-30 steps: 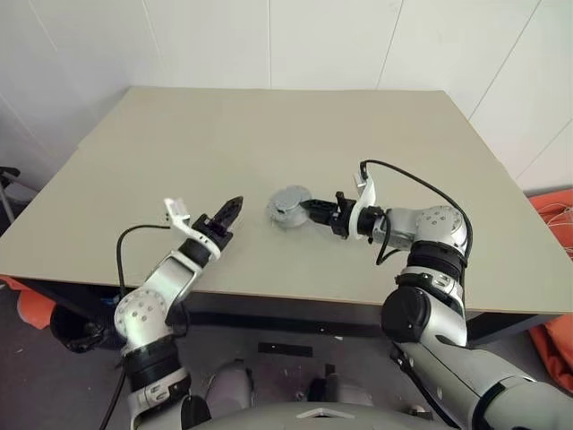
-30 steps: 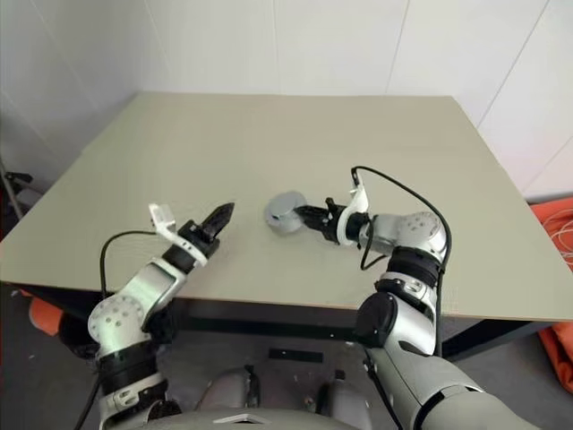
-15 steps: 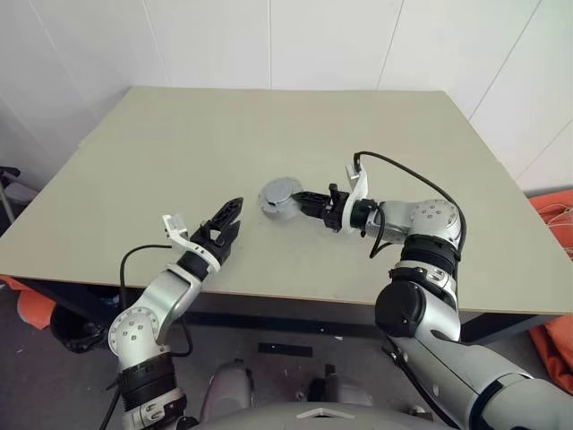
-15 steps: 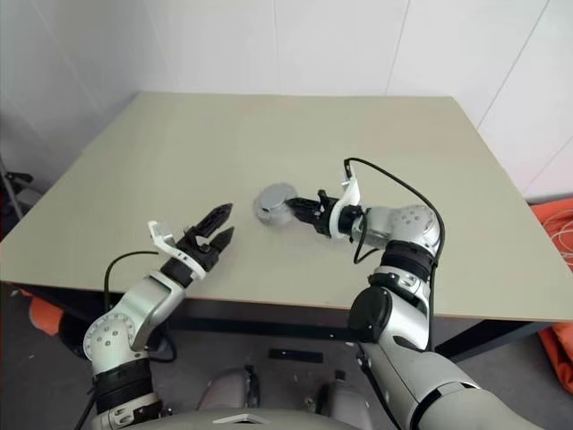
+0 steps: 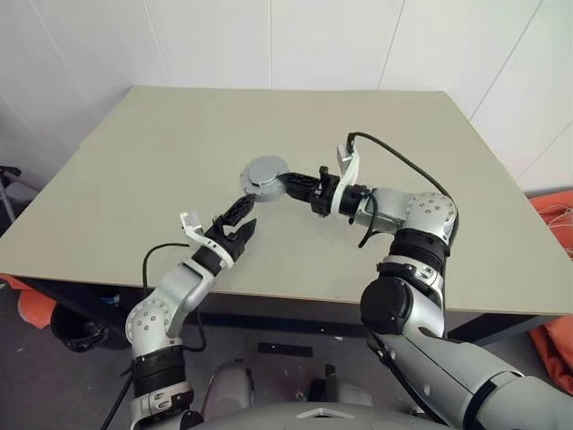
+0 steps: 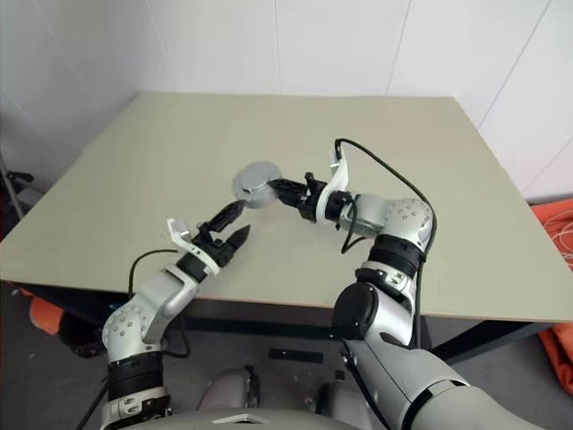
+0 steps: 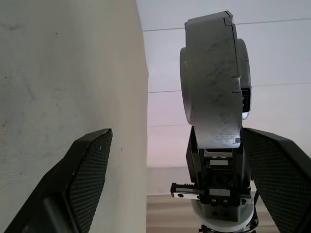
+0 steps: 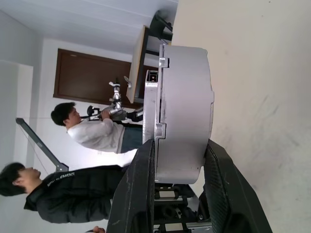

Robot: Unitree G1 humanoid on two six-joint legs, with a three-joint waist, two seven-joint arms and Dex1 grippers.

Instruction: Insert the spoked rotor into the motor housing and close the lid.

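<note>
The motor housing [image 5: 265,175] is up off the table [image 5: 161,152], a short grey round drum held roughly flat in the air above the middle of the tabletop, its flat face turned upward. The right gripper [image 5: 288,183] has it by the rim: the two black fingers [image 8: 137,189] are pressed against the two flat sides of the drum, one on each face, closed firmly on it. From the wrist you can see a seam running round the drum near one face, with a small metal tab at the edge. The left gripper [image 5: 240,220] sits lower and nearer, just to the left of and below the drum, with its fingers spread wide apart and nothing between them; they point up toward the housing without touching it. Away from the table two people [image 8: 92,131] are in the room, one in a white top, one in a dark jacket.
</note>
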